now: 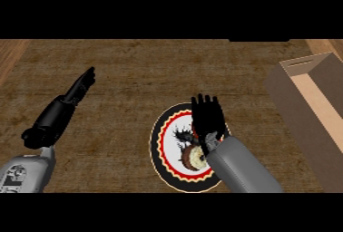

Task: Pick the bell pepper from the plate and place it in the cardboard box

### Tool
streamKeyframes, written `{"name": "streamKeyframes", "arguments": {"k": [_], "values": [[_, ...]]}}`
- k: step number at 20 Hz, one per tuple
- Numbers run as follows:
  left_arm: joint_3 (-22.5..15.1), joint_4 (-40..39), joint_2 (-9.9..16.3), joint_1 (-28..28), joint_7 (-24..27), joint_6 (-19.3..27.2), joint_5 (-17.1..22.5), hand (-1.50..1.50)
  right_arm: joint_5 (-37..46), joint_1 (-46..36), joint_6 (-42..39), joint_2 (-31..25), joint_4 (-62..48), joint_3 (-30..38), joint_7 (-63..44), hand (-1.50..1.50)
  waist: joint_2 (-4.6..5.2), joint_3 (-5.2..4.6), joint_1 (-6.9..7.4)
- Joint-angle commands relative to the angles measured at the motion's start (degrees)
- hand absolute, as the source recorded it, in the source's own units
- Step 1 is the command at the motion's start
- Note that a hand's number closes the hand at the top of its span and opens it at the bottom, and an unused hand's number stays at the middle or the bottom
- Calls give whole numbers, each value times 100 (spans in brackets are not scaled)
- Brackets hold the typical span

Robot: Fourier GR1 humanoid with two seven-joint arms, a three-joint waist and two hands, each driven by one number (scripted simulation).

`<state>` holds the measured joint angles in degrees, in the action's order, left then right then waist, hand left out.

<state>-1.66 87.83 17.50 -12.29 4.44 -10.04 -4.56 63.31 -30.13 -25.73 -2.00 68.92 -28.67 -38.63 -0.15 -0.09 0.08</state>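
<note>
Hovering over the plate [163,154], the right hand [206,115] is stretching its black fingers [204,103] straight toward the far side of the counter, relaxed and spread, curling round nothing. Its palm is covering the plate's upper right part, and its grey forearm [241,167] is coming in from the lower edge and hiding the plate's right part. No bell pepper is showing plainly: a thin red sliver beside the hand's left edge is peeking out, and whether that is the pepper or part of the plate's pattern I cannot tell. Whether the hand is touching the plate is also unclear.

The plate is showing a black rim, a red and yellow ring, and a round tan and brown mark near the wrist. The cardboard box [309,113] is lying well apart to the right, long and open-topped, its pale inner wall facing up and its far end reaching toward the counter's back. Bare counter is lying between plate and box.

The left hand [81,86] is resting at the left, fingers straight and pointing up and away, holding nothing, well apart from the plate.

The counter [120,72] is spreading brown and mottled, with a lighter wooden strip [10,54] along the far-left edge.
</note>
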Motion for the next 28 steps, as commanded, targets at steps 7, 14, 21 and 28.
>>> {"name": "streamKeyframes", "arguments": {"k": [7,14,21,28], "values": [[248,432,40,49,-401,-361,151,0,331,-114,652,9,-911,36,1231,150,19,13,64],[322,-115,-101,-230,-69,-382,-1,0,880,-104,1507,-314,-894,26,1904,150,21,10,3],[244,54,-183,-20,142,-267,-176,0,-76,-962,2162,-219,-1868,1874,1888,150,79,18,142],[162,243,-258,-176,-291,-341,-177,0,70,-1976,3229,-401,-2655,2359,2116,150,49,15,144]]}}
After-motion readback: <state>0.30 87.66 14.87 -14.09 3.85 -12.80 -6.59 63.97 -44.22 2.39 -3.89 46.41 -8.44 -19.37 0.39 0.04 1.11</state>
